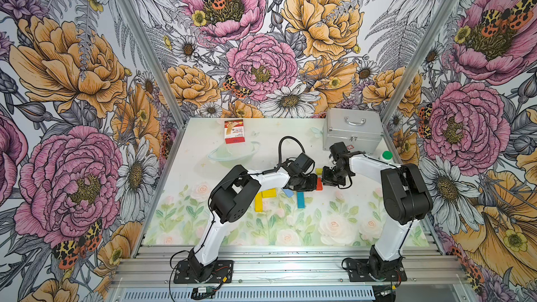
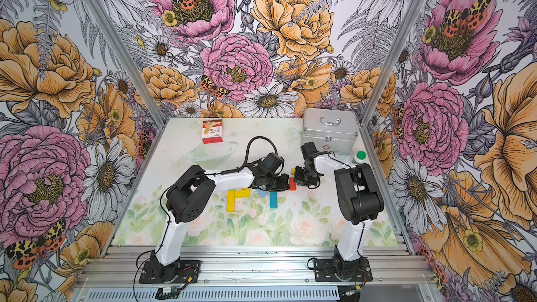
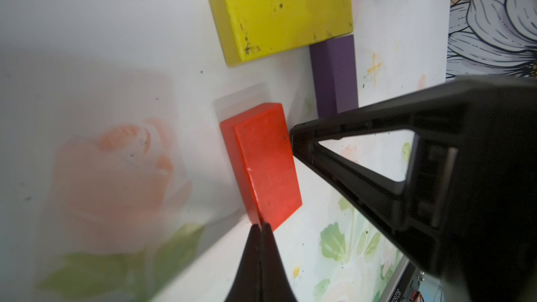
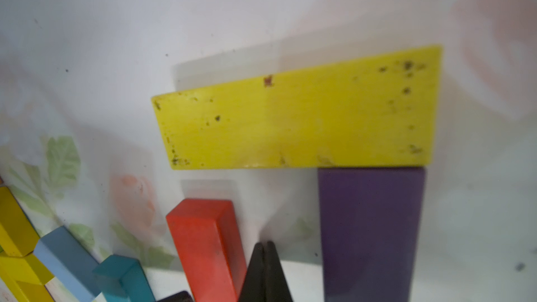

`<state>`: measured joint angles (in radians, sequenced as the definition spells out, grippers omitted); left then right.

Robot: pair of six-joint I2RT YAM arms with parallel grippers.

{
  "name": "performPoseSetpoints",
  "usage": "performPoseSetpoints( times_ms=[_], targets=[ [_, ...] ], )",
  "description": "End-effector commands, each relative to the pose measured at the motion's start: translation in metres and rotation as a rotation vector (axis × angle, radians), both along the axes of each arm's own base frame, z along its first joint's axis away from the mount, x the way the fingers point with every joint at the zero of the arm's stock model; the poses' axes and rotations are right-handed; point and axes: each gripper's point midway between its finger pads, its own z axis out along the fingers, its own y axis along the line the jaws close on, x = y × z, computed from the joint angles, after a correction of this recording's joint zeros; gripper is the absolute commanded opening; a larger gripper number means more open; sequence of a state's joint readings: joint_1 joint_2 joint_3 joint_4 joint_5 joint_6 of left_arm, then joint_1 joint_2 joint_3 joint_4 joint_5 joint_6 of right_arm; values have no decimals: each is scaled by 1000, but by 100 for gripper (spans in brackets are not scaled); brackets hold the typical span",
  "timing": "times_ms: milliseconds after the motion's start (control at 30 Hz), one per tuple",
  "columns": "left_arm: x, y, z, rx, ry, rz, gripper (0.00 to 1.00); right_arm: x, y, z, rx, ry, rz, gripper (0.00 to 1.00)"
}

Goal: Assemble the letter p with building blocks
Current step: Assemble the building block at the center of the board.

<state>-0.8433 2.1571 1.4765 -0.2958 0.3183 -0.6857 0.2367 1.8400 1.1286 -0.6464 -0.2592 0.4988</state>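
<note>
Loose blocks [image 1: 268, 193] lie nearest on the tabletop [image 1: 334, 228]. Both arms bend inward, wrists meeting at centre. Left gripper [image 3: 260, 226], pressed together, tips at red block [image 3: 266, 161] end; right gripper [image 4: 265, 245], pressed together, beside its flank. Yellow block [image 3: 287, 15] abuts purple block [image 3: 334, 76], 12 o'clock of red. Box [image 1: 234, 131], 11 o'clock: print illegible.

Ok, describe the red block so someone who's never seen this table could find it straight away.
At the middle of the table, the left gripper and right gripper nearly meet. The red block lies between them, next to a yellow block and purple block that touch each other. It is the only red block in view and touches neither.
</note>
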Motion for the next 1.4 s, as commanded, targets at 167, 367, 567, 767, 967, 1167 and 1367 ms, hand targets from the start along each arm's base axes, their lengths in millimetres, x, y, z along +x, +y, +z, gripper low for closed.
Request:
performPoseSetpoints(
  times_ms=[167,367,567,767,967,1167,1367],
  targets=[
    [5,0,1,3,16,16,0,-4,0,-12,-12,34,27,0],
    [7,2,-5,11,27,15,0,-5,1,-13,-6,39,30,0],
    [14,-1,-10,9,27,23,0,-4,1,-13,-8,36,32,0],
    [19,-2,-15,9,37,30,0,-1,3,-14,-1,39,36,0],
    [26,0,-20,9,45,46,0,0,2,-18,-6,45,35,0],
    [31,-1,-19,1,45,48,0,2,-1,-20,-11,48,25,0],
    [26,-6,-21,-3,52,33,0,4,-5,-20,-13,48,14,0]
  ],
)
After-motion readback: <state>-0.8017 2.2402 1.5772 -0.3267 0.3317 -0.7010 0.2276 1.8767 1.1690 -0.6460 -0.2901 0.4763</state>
